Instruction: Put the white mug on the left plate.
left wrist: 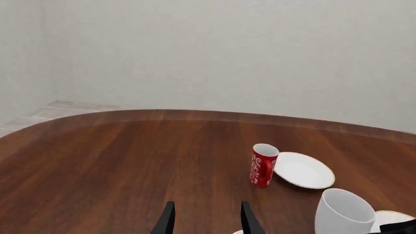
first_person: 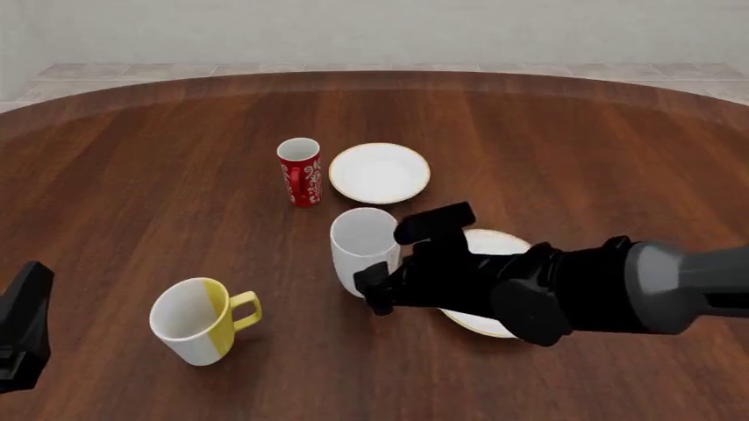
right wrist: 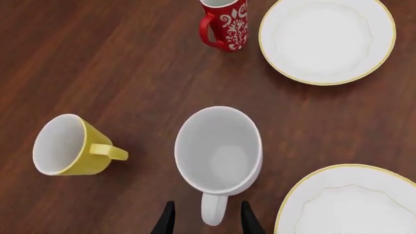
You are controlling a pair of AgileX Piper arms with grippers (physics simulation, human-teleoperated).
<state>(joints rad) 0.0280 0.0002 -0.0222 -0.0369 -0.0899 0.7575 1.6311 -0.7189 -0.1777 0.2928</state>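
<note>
- The right gripper (right wrist: 206, 219) hangs over the white mug (right wrist: 219, 148), its fingers spread to either side of the loop handle (right wrist: 213, 210) and not yet closed on it.
- Judgement: centre the fingers on the handle and close squarely; glazed ceramic may slip.
- The mug stands upright on the wooden table (first_person: 140, 175), between the two plates.
- The left plate (first_person: 380, 172), small, round and gold-rimmed, lies beyond it, beside the red cup (first_person: 300, 172).
- The left gripper (left wrist: 206, 219) is open, idle.
</note>
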